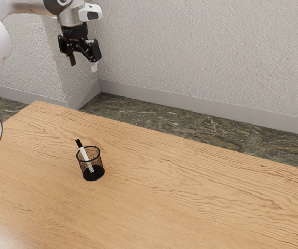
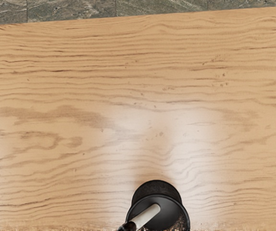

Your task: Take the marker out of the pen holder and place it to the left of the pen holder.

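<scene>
The marker (image 1: 83, 153) is standing in the round black pen holder (image 1: 100, 164), and it is leaning on the rim. Its long, thin body is showing white, and its black end is poking up toward the exterior view's left. The pen holder is sitting on the brown tabletop (image 1: 175, 181). The gripper (image 1: 83, 64) is hanging up high, spreading its fingers (image 1: 72, 60) wide and holding nothing.

Bright, diffuse light on the textured wall (image 1: 201, 52) and wood-grain tabletop (image 1: 201, 202). Exterior view: pale glare at the lower left corner; faint, soft shadow beside the wire-mesh pen holder (image 1: 100, 159). Wrist view: broad, whitish glare near the holder — speckled noise along the lower edge.
</scene>
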Motion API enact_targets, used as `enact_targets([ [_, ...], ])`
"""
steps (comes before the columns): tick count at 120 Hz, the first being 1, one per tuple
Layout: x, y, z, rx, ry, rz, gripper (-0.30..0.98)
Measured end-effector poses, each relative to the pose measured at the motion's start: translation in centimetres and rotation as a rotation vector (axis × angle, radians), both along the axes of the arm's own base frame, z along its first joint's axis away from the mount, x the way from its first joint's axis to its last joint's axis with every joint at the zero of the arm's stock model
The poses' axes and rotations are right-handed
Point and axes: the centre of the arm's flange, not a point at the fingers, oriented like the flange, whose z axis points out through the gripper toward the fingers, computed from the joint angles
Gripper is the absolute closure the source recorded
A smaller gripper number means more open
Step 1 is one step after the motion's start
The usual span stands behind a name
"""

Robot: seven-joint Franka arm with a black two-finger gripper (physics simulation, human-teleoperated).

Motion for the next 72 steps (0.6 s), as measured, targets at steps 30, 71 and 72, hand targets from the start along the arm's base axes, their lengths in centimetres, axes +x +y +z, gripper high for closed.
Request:
enact_targets([
  [30, -0.5, -0.3, 0.2, -0.007, 0.016, 0.014, 0.0],
  [71, 0.5, 1.4, -4.6, 0.017, 0.067, 0.199, 0.0],
  [72, 0.6, 1.4, -4.9, 0.016, 0.072, 0.205, 0.0],
])
